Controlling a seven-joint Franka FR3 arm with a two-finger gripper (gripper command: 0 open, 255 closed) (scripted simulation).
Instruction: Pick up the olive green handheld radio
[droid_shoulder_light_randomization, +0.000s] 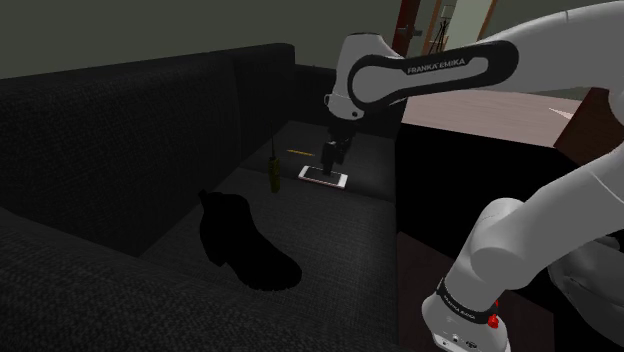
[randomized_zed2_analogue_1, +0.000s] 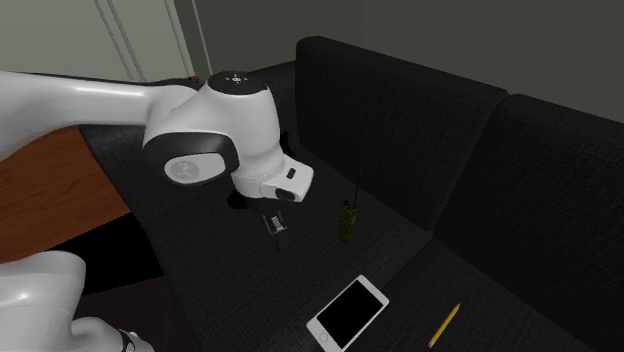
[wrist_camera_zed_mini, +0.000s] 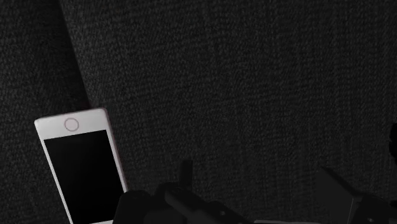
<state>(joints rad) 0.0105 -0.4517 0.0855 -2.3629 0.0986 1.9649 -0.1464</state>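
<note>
The olive green handheld radio (randomized_zed2_analogue_1: 347, 222) stands upright on the black sofa seat (randomized_zed2_analogue_1: 420, 270), close to the back edge where the back cushions begin. Its body is small, narrow and dull olive. A thin dark antenna rises straight up from the top, shorter than the body itself.

The gripper (droid_shoulder_light_randomization: 331, 158) hangs over the middle of the seat. It is near the radio, on its side toward the front edge, and it does not touch it. In the wrist view the two black fingers (wrist_camera_zed_mini: 340, 188) stand apart with only the sofa fabric between them, so the jaws are open and hold nothing.

A white phone (randomized_zed2_analogue_1: 347, 311) with a black screen lies flat on the seat, near the gripper. A yellow pencil (randomized_zed2_analogue_1: 445, 325) lies beyond the phone. A black boot (droid_shoulder_light_randomization: 243, 243) stands on the seat, well apart from the radio.
</note>
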